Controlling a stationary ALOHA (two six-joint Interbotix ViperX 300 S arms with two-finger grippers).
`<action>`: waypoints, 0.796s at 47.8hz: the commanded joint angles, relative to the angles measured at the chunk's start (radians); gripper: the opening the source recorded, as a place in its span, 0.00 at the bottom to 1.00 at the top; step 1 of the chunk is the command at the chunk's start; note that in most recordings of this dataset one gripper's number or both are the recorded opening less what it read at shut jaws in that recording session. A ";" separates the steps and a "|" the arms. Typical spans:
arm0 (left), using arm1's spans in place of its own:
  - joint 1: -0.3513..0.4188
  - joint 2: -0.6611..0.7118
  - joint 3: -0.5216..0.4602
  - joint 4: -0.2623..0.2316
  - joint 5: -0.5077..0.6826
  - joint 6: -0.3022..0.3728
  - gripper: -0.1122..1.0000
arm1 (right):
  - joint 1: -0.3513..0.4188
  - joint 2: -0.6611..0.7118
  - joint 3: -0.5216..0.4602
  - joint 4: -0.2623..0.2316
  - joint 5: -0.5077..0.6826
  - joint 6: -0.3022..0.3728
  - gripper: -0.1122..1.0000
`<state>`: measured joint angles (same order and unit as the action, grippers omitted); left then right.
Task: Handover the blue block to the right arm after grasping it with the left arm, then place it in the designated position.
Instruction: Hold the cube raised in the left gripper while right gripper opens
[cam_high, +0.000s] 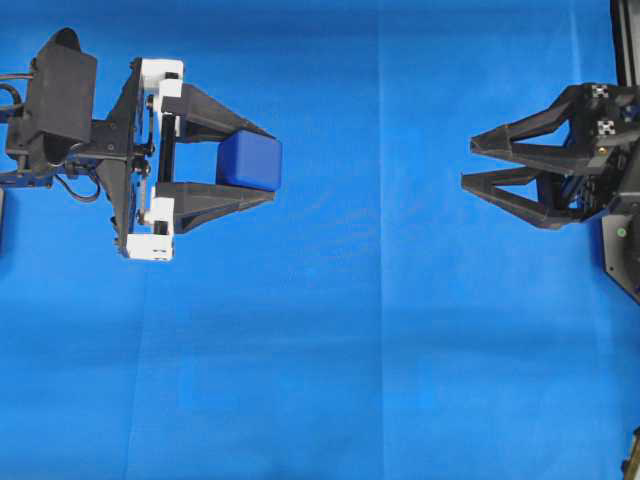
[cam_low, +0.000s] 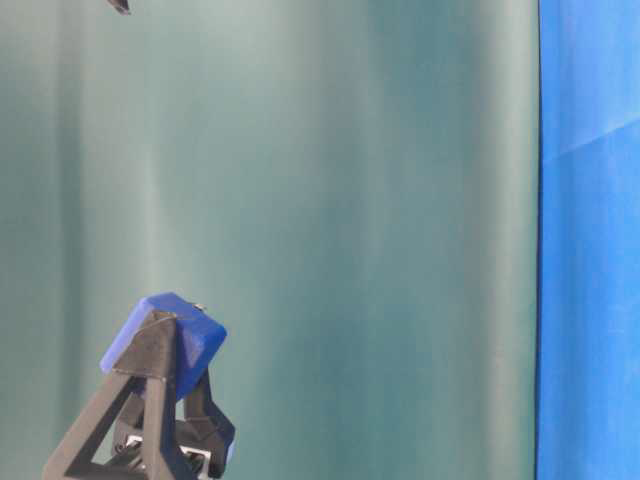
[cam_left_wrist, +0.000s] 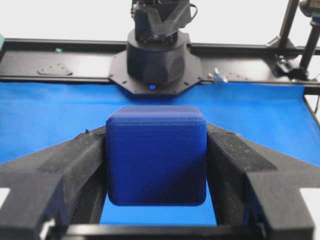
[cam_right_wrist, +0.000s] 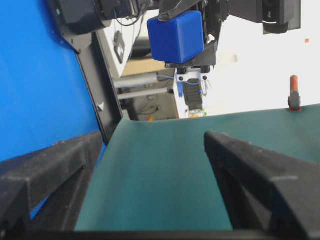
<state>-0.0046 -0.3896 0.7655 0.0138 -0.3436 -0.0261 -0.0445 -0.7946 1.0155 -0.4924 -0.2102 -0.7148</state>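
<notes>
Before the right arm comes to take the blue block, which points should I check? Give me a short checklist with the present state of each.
1. Blue block sits between the left gripper fingers: ok.
2. Block lifted off the blue cloth: ok.
3. Right gripper open for receiving: ok.
4. Right gripper faces the block, with a clear gap between them: ok.
5. Block face left free for the right gripper: ok, its tip end sticks out.
6. Designated position visible: cannot tell.

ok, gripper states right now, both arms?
Left gripper: shut on the blue block.
Right gripper: open, empty.
</notes>
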 joint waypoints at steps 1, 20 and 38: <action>0.002 -0.017 -0.012 -0.002 -0.011 -0.002 0.54 | 0.002 0.002 -0.025 -0.002 -0.009 0.002 0.96; 0.000 -0.017 -0.012 -0.002 -0.011 -0.002 0.54 | 0.002 0.002 -0.026 -0.002 -0.014 0.002 0.96; 0.000 -0.017 -0.012 -0.002 -0.011 -0.003 0.54 | 0.003 0.078 -0.060 -0.002 -0.069 0.002 0.96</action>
<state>-0.0046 -0.3896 0.7670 0.0123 -0.3436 -0.0276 -0.0430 -0.7455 0.9940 -0.4924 -0.2531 -0.7148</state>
